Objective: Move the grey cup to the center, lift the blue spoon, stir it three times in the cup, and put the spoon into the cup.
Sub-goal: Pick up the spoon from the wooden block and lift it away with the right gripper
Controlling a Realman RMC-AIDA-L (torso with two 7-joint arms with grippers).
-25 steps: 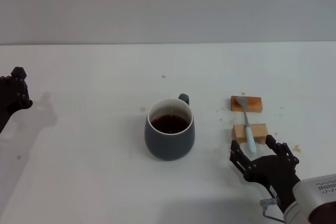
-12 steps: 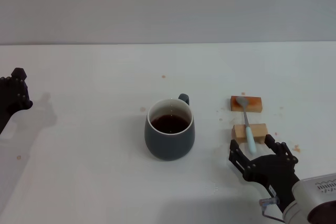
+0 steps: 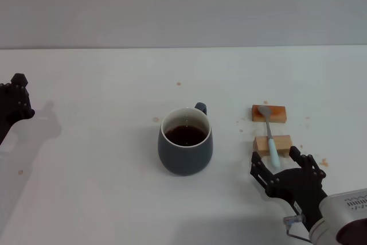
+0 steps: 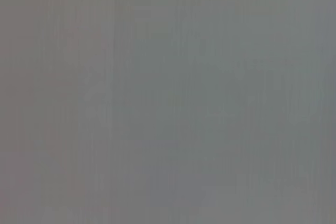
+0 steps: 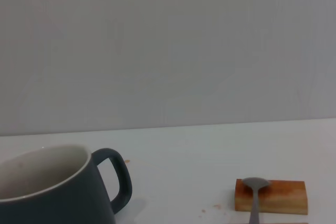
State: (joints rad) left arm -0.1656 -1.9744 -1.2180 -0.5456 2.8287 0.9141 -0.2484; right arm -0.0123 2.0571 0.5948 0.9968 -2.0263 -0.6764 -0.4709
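The grey cup (image 3: 185,140) stands at the table's middle with dark brown liquid inside and its handle turned to the far right. It also shows in the right wrist view (image 5: 58,187). The blue spoon (image 3: 269,135) lies across two small wooden blocks to the cup's right; its metal bowl rests on the farther block (image 5: 256,184). My right gripper (image 3: 284,167) is open, just in front of the spoon's handle end, with a finger on either side. My left gripper (image 3: 14,101) is at the table's far left edge.
Two wooden blocks (image 3: 269,113) (image 3: 273,143) hold the spoon up off the white table (image 3: 103,96). Small brown specks dot the table near the cup and blocks. A plain grey wall rises behind. The left wrist view shows only flat grey.
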